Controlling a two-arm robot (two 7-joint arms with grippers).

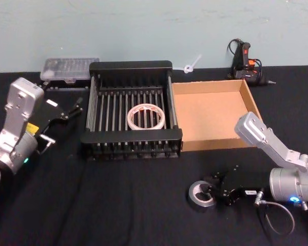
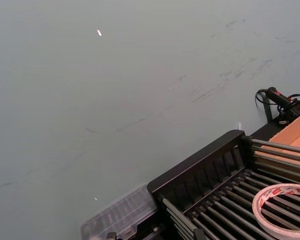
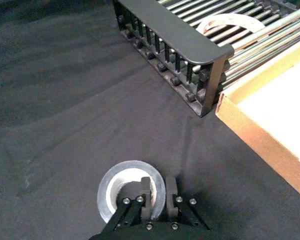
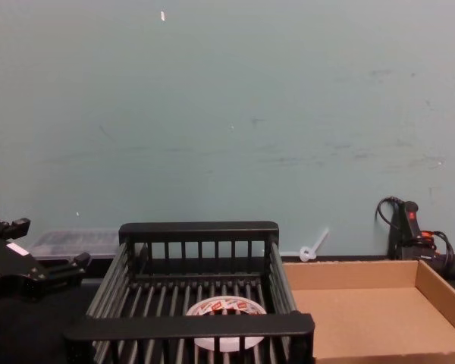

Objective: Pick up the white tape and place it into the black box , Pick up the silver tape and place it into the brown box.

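Silver tape (image 3: 131, 191) flat on the tabletop near the front edge, right end effector (image 3: 157, 188) clamped on its wall — one finger inside the core. White tape (image 1: 146, 116) already in the black box (image 1: 131, 65). Next: lift clear, carry to the brown box (image 1: 251, 101) — empty. Left end effector (image 1: 72, 109) parked, apart, toward the left edge.

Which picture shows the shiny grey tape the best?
The right wrist view: the silver tape lies on the black cloth, the right gripper closed on its wall. The head view shows it smaller, near the front, partly behind that gripper.
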